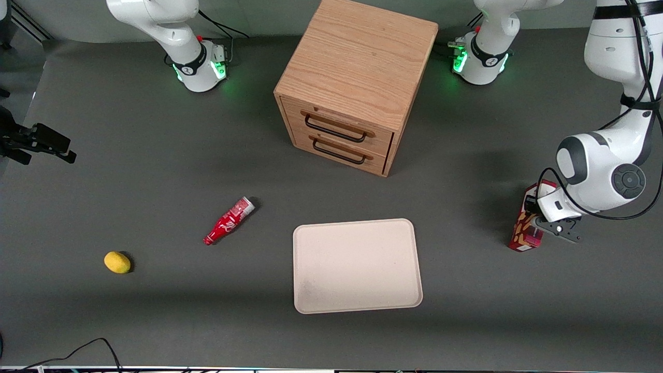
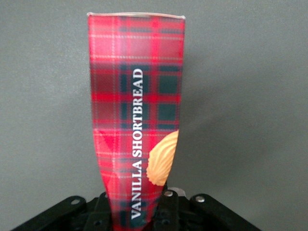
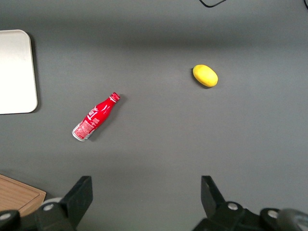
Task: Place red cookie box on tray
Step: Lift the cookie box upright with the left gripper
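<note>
clamped in the jaws of the gripper [image 1: 550, 231], the red cookie box [image 1: 527, 231] is held well apart from the bare tray [image 1: 357, 265], toward the working arm's end of the table.

Gripper [image 1: 550, 224] hides part of red cookie box [image 1: 524, 234].

Red cookie box [image 2: 137, 125], held in the gripper [image 2: 137, 211]: "VANILLA SHORTBREAD" in white, running lengthwise.
Red bottle [image 1: 228, 221]: white script, unreadable.
</note>
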{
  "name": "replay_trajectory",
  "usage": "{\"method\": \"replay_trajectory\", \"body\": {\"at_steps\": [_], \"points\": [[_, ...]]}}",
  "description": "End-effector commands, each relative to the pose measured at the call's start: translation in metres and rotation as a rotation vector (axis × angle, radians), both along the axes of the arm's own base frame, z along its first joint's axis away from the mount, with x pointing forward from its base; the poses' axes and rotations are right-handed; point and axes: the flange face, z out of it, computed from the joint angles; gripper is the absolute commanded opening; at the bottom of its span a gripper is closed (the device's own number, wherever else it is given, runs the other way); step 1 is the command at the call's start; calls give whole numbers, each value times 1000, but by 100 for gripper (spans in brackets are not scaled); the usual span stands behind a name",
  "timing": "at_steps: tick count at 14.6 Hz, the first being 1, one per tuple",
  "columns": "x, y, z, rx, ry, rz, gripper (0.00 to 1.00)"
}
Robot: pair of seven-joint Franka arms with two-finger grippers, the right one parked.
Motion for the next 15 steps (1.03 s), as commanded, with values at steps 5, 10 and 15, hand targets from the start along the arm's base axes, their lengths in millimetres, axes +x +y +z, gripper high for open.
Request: {"method": "replay_trajectory", "body": {"at_steps": [5,10,15], "points": [[27,6,131,-59,25,26,0],[33,-20,264,-71,81,193,0],[26,-117,354,-61,139,382,0]]}}
